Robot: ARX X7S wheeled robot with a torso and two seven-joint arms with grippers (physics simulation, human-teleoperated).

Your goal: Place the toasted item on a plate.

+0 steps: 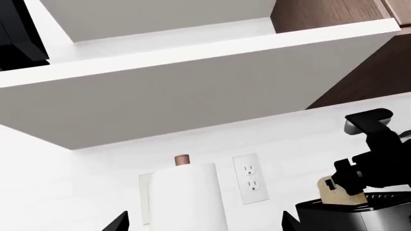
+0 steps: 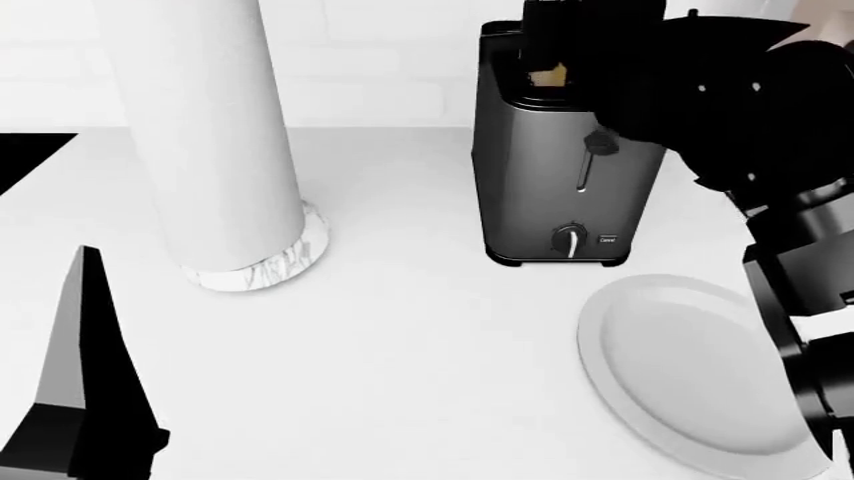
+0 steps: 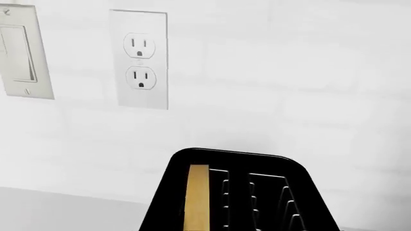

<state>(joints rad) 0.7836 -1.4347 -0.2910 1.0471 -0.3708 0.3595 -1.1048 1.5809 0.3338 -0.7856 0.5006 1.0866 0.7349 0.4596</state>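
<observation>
early in the task: pale tan bread slice with golden crust [image 3: 197,197] still upright in a slot of the dark grey metal toaster [image 2: 561,160]; round white plate [image 2: 694,370] bare on the counter just in front of the toaster. lifting out and setting down still left. right gripper [image 1: 350,180] poised over the toaster top at the slice, grasp impossible to tell. left gripper [image 2: 80,420] low, well apart, fingers spread, empty.
</observation>
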